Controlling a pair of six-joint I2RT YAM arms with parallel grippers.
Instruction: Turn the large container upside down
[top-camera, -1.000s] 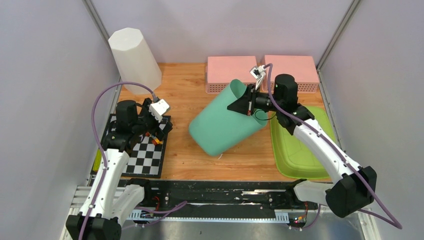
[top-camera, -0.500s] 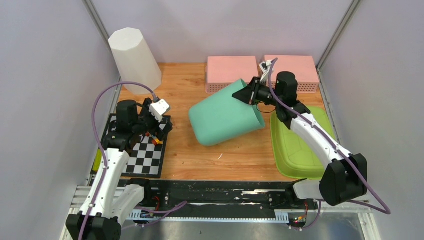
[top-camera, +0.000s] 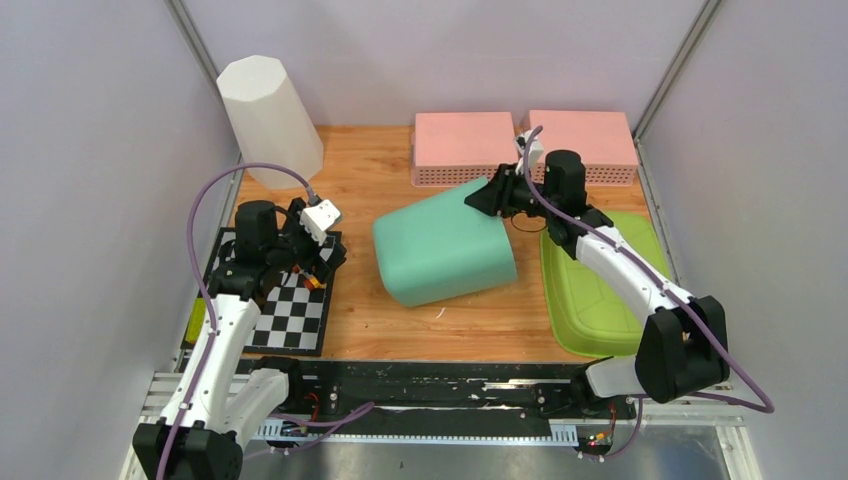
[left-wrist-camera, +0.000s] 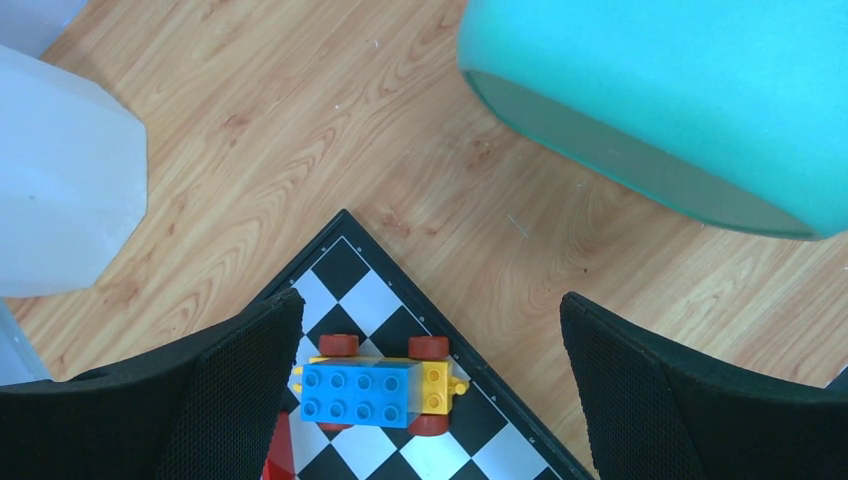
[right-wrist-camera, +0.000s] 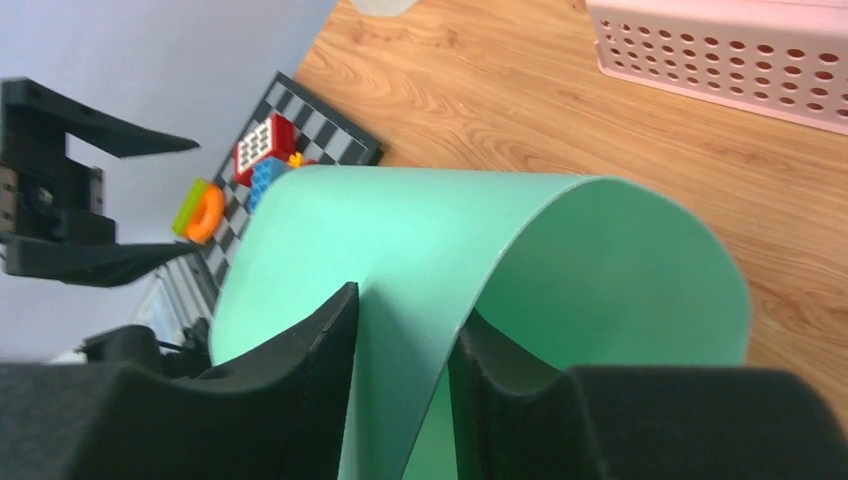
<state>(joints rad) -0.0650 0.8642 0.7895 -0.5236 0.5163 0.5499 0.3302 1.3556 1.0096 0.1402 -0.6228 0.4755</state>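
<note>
The left gripper (left-wrist-camera: 432, 335) hangs spread wide above the checkerboard mat (top-camera: 290, 312). At the middle of the desk (top-camera: 372, 180) the large green container (top-camera: 440, 252) lies on its side. The right gripper (right-wrist-camera: 405, 330) is opening around its rim wall.

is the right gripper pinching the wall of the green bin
No, the right wrist view shows the right gripper with one finger on each side of the thin wall of the green bin, but opening.

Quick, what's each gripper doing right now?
Left gripper: open, empty.
Right gripper: letting go of the large container at its rim.
</note>
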